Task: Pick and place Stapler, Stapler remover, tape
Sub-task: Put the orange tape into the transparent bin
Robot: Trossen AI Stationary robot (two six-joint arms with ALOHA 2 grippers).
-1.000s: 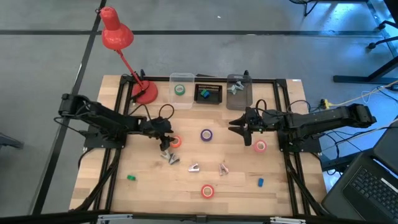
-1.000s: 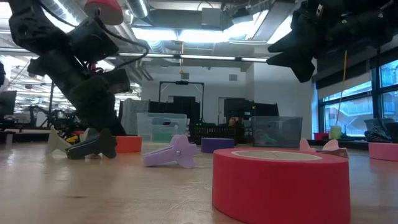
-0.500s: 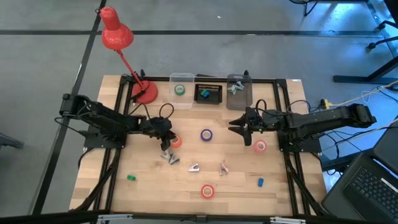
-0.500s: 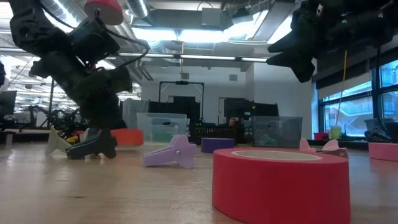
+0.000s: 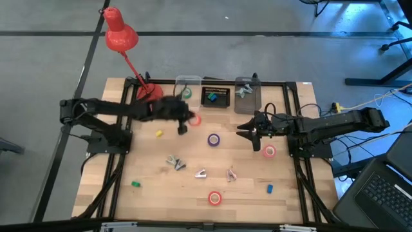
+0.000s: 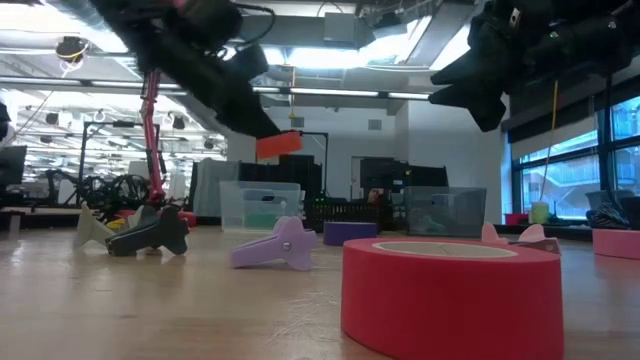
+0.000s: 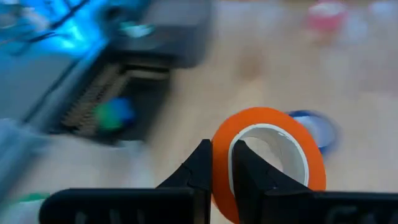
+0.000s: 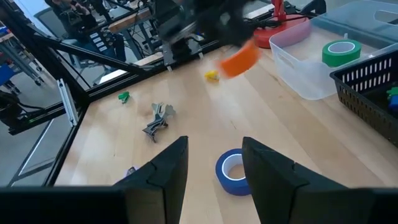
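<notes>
Left gripper (image 5: 187, 120) has risen from the wooden bench (image 5: 154, 193) and swung toward the containers, carrying the red-orange ring-shaped tape roll (image 5: 194, 120).

One second ago this gripper stood low over the roll at bench level; its fingers (image 7: 200, 167) are now clamped across the roll's wall, one inside the ring and one outside, and the low view shows the roll held in the air, clear of the surface. The roll hangs just beside the clear plastic bin (image 5: 188, 84) that holds a green tape roll (image 5: 186, 93). A small yellow block (image 5: 158, 133) is now exposed where the arm was. Right gripper (image 5: 252, 135) has not moved: it hovers partly open and empty, between the purple-blue tape roll (image 5: 214, 139) and a pink tape roll (image 5: 269, 151).
</notes>
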